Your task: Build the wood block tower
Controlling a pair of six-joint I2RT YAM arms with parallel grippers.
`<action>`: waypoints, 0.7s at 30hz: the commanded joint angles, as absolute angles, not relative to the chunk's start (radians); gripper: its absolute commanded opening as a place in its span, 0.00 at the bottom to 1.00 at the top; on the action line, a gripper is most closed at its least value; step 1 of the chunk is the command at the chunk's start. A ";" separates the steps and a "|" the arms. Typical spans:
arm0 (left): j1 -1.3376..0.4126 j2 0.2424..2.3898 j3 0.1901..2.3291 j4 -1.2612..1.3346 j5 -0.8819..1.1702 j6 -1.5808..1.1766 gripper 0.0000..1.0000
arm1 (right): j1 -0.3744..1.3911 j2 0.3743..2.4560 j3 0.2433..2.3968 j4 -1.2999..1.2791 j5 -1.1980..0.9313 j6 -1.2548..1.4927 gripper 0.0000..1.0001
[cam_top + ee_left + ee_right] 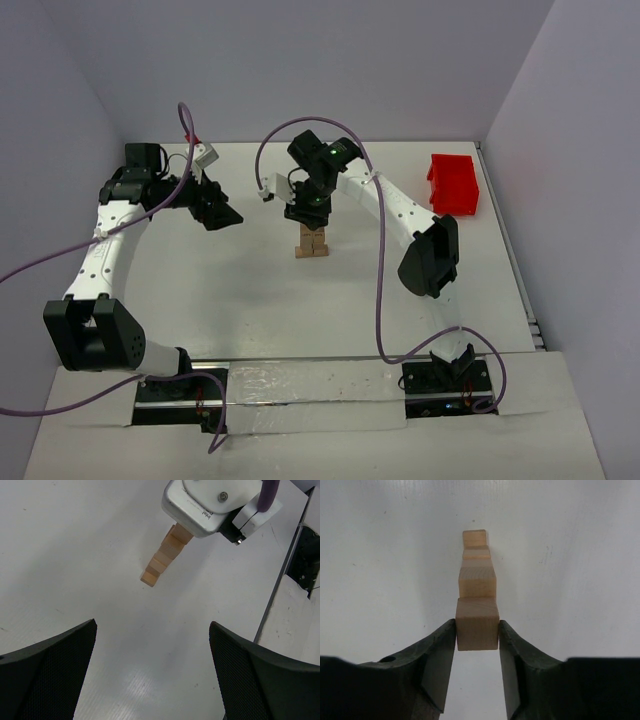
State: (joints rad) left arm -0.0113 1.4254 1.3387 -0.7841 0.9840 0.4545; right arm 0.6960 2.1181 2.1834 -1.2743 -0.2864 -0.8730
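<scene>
We find the right gripper (477, 630) clamped on a block (477, 616) directly above the tower (477, 577), centre frame. Left gripper (152, 630) wide, empty, farther left.

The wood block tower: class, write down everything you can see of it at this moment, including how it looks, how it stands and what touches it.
The tower is a narrow stack of plain light-tan wooden cubes with faint grain. It stands upright near the middle of the white table. At least four tiers show, slightly out of line with one another. The right gripper hangs directly over it, its fingers pressed against both sides of the top block. Nothing else touches it.
</scene>
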 commanded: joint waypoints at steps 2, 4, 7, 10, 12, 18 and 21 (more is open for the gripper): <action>-0.006 1.434 1.388 -0.796 1.018 0.476 0.99 | 0.706 2.091 2.172 -1.250 -0.267 -0.877 0.58; -0.006 1.434 1.390 -0.797 1.017 0.477 0.99 | 0.707 2.092 2.172 -1.253 -0.267 -0.876 0.67; -0.006 1.434 1.390 -0.798 1.016 0.477 0.99 | 0.709 2.092 2.171 -1.253 -0.263 -0.874 0.81; -0.006 1.436 1.396 -0.801 1.017 0.479 0.99 | 0.712 2.089 2.186 -1.257 -0.268 -0.866 1.00; -0.005 1.436 1.397 -0.802 1.016 0.479 0.99 | 0.712 2.086 2.204 -1.259 -0.279 -0.856 1.00; -0.004 1.416 1.380 -0.751 0.974 0.429 0.99 | 0.697 2.010 2.245 -1.219 -0.323 -0.799 1.00; -0.002 1.381 1.329 -0.648 0.934 0.331 0.99 | 0.664 1.959 2.252 -1.193 -0.373 -0.763 1.00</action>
